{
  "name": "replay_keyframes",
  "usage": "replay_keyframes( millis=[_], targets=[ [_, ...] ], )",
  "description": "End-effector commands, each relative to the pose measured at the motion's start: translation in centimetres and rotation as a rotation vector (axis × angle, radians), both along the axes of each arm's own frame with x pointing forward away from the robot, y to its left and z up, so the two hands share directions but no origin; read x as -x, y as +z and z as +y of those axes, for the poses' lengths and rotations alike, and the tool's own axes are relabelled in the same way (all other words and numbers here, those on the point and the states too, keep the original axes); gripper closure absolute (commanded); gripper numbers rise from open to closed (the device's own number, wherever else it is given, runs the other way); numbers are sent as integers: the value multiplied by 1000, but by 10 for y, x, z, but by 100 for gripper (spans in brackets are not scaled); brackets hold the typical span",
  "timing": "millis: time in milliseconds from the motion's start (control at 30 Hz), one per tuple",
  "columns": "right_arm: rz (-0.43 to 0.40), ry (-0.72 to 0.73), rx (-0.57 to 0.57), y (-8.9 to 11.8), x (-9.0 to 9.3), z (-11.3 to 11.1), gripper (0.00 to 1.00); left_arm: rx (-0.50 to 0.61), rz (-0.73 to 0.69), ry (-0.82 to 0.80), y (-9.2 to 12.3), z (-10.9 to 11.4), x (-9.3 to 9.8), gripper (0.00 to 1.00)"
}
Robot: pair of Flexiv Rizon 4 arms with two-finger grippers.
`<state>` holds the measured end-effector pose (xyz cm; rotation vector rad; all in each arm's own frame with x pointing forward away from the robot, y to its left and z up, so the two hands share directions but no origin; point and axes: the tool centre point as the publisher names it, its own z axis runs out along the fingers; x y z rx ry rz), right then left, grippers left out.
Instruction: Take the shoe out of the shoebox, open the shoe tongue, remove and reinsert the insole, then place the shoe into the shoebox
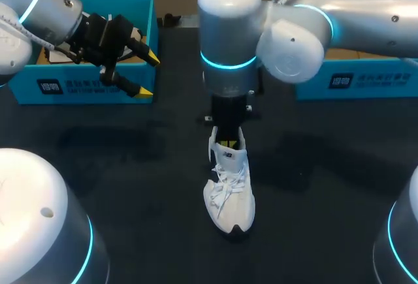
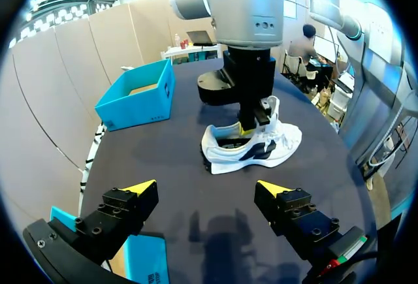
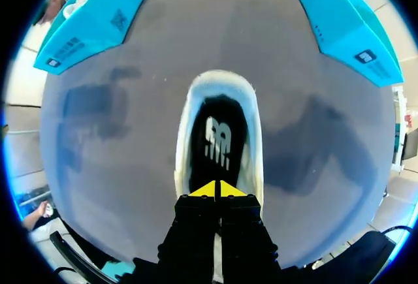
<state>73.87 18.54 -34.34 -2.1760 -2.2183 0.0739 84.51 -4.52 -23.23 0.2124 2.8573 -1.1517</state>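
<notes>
A white shoe (image 1: 228,192) lies in the middle of the dark table, toe toward the front edge. My right gripper (image 1: 226,144) comes down from above onto its upper and is shut on nothing behind the shoe tongue (image 2: 271,109), which stands upright beside the fingers. In the right wrist view the closed yellow tips (image 3: 215,189) sit at the mouth of the shoe (image 3: 219,78), and the black insole (image 3: 215,140) shows inside. My left gripper (image 1: 149,75) hangs open and empty in front of the blue shoebox (image 1: 91,88) at the back left, well apart from the shoe (image 2: 261,150).
A second blue box (image 1: 366,85) stands at the back right, under my right arm. Both blue boxes (image 3: 91,23) (image 3: 346,23) lie beyond the shoe's heel. Bare dark table surrounds the shoe on all sides.
</notes>
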Motion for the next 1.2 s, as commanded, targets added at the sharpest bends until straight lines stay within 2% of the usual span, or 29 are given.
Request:
replay_keyframes(
  millis=[33,167,267,300,333,400,867,1200],
  targets=[
    [18,-8,-14,1,4,0,100,-2,-1,0,0,0,1,0],
    [77,-15,-16,1,9,0,100,-2,-1,0,0,0,1,0],
    [80,-29,-16,4,10,0,100,-2,-1,0,0,0,1,0],
    [86,-33,-20,5,10,0,71,-2,-1,0,0,0,1,0],
    [92,-36,-27,5,11,0,53,-2,-1,0,0,0,1,0],
    [86,-38,-34,5,11,-1,0,-2,-1,0,0,0,1,0],
    [76,-41,-95,-16,11,0,0,-2,-1,0,0,0,1,0],
    [72,-38,-88,-10,13,0,0,-2,-1,0,0,0,1,0]
  ],
)
